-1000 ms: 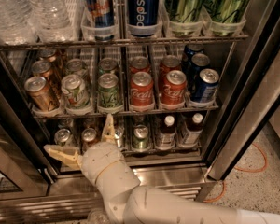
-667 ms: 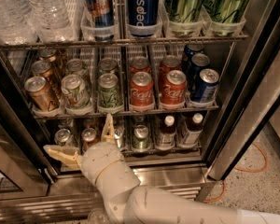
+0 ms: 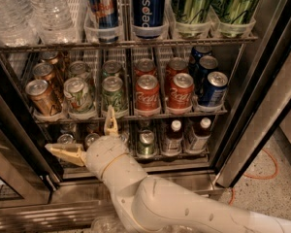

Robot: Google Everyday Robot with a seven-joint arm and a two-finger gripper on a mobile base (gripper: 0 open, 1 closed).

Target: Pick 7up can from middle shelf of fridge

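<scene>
The 7up can stands at the front of the second lane from the left on the middle shelf of the fridge. It has a pale body with a green pattern and a silver top, and a similar can stands behind it. My gripper is open in front of the lowest rack, below and slightly right of the 7up can and not touching it. One finger points up to the middle shelf's front edge and the other points left.
On the middle shelf, brown cans are left of the 7up can, a darker green can is right of it, then Coca-Cola cans and blue Pepsi cans. Tall cans and water bottles stand above, small bottles below.
</scene>
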